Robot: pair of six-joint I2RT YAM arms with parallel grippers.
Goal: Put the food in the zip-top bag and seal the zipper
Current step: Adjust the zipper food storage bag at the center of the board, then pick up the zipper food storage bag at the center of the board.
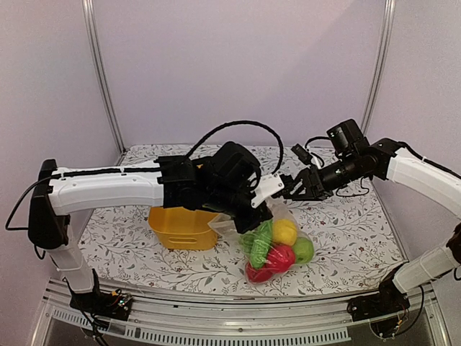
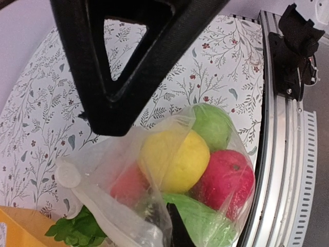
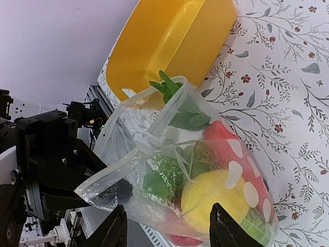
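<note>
Spread fingers of the right pincer (image 3: pixel 168 207) frame the bottom of its wrist view, gripping nothing. The bag (image 3: pixel 139 128) lies just beyond them, its near lip crossing the gap between the tips. Opposite it, the left pincer (image 1: pixel 248 218) is pressed together and, as far as the views show, pinches the bag's mouth edge away from the corner next to the tub (image 1: pixel 176 227). Most of the food (image 1: pixel 281 245) sits inside, bunched in the bag's belly, which rests on the worktop (image 1: pixel 346 231) toward the front edge. A lettuce (image 3: pixel 167 85) leaf pokes out at the mouth, on the tub side.

The coming move turns on the zipper (image 2: pixel 103 206). The mouth gapes, not yet sealed. Its strip runs from the left pincer's pinch across toward the tub. The free end is nearer the tub; the right pincer stands just beside the bag's upper corner in the top view. By my judgement the right arm is the one to take that end or run along the strip, while the left anchors the other end. The leaf looks likely to foul the seal unless it is tucked in first. Whether the strip's two halves are lined up cannot be told.
</note>
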